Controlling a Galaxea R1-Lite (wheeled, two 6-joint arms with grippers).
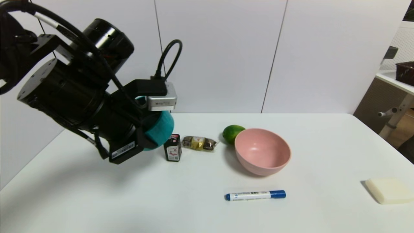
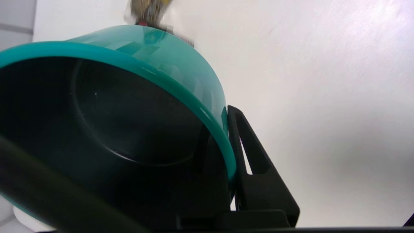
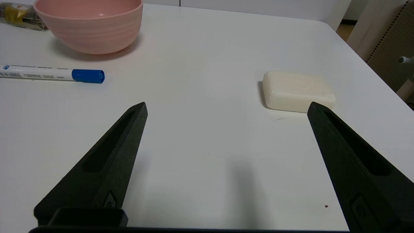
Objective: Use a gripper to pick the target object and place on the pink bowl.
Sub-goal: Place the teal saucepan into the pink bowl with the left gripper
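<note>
we hold the teal cup (image 1: 159,130) up off the white table (image 1: 129,200), well to the left of the pink bowl (image 1: 262,151) and tipped on its side. our left gripper (image 1: 152,136) is clamped on its rim: in the left wrist view one black finger (image 2: 258,171) lies against the outside of the teal wall and the other sits inside the cup's (image 2: 106,123) dark interior, with the rim pinched between them. most of the cup is hidden behind the gripper body in the head view, and we cannot see any handle.

the pink bowl stands upright on the table with nothing in it. a green lime (image 1: 232,133) sits just behind the bowl on its left side, touching or nearly touching the rim; we cannot tell which. farther left of the bowl lies a small wrapped packet (image 1: 199,143), and beyond that a small dark box with a whitish label (image 1: 172,148) stands upright, just below and beside the raised cup. a white marker with a blue cap (image 1: 255,195) lies in front of the bowl, cap end pointing right. a pale bar of soap (image 1: 389,190) rests well to the right of the bowl, near the table's edge.

our right gripper (image 3: 226,136) hovers low over the table on the near right side of the bowl, its two black fingers (image 3: 106,161) spread wide and holding nothing, with the soap (image 3: 297,91) just beyond one tip and the marker (image 3: 53,74) and bowl (image 3: 89,24) farther off.
</note>
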